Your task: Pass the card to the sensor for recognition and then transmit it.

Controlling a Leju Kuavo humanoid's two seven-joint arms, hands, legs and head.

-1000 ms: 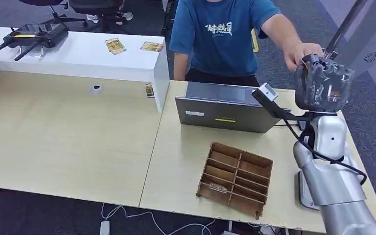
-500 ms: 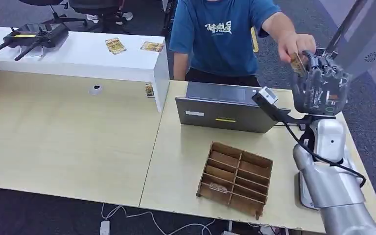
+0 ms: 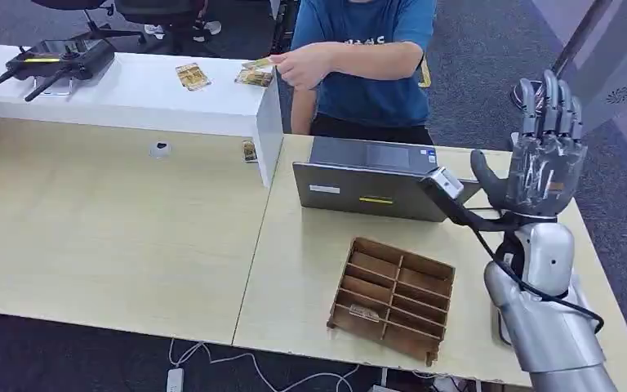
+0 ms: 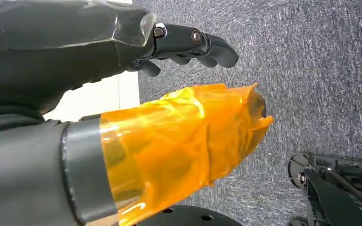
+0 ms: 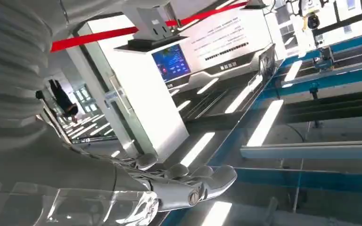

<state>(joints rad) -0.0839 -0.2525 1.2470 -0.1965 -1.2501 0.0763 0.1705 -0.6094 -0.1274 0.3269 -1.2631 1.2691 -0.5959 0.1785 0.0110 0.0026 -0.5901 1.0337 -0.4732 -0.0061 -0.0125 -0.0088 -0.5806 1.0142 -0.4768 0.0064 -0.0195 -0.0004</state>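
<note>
One silver right hand (image 3: 545, 159) raised at right, fingers (image 3: 549, 100) wide and empty. Person's hand (image 3: 300, 69) holds yellow card (image 3: 260, 63) far over white table (image 3: 131, 90). Left hand (image 4: 122, 42): fingers loosely curled, empty.

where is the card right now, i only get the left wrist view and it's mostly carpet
Observer: A person's hand holds a card above the end of the white counter.
Operator: so is the right hand empty
Observer: Yes, the right hand is raised to the right of the laptop, fingers spread, holding nothing.
Operator: anything in the wooden tray
Observer: The wooden tray has one small card-like piece in a near-left compartment.
</note>
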